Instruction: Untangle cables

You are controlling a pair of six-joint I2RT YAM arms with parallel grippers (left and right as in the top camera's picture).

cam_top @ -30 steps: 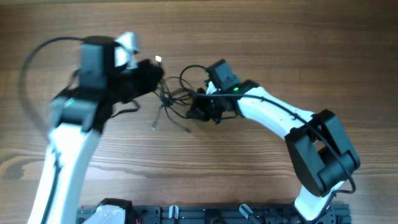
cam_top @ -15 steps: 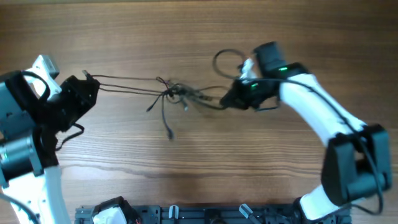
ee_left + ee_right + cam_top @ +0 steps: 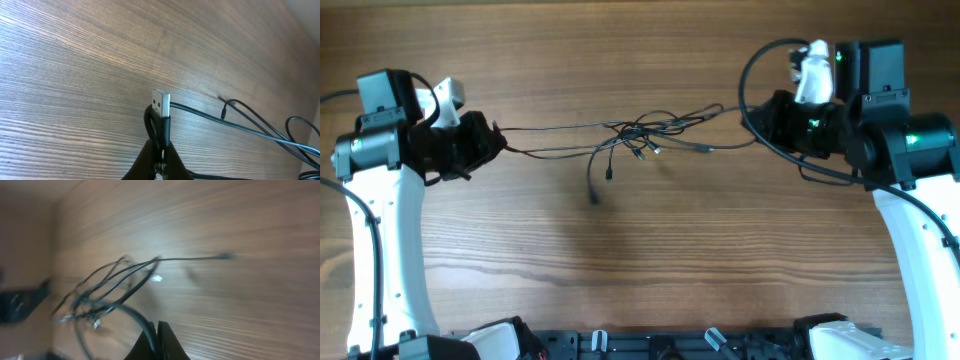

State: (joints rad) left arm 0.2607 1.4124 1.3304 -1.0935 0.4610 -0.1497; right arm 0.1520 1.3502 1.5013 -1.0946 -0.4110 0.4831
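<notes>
— Across mid-table the cables [image 3: 640, 130] now stretch in a taut line: a second ago both arms huddled over the knot, now they're well apart!
— And the tangle?
— Looser, fanned into strands, but still crossed in the centre (not free yet, I'd judge). Left gripper [image 3: 490, 147] and right gripper [image 3: 767, 118] are both pinched tight on cable.
— Overhead can't show where.
— Left wrist does: fingers [image 3: 145, 167] squeeze just below a silver USB plug [image 3: 161, 102]. Right wrist is blurred, but a dark strand runs into its closed tips.
</notes>
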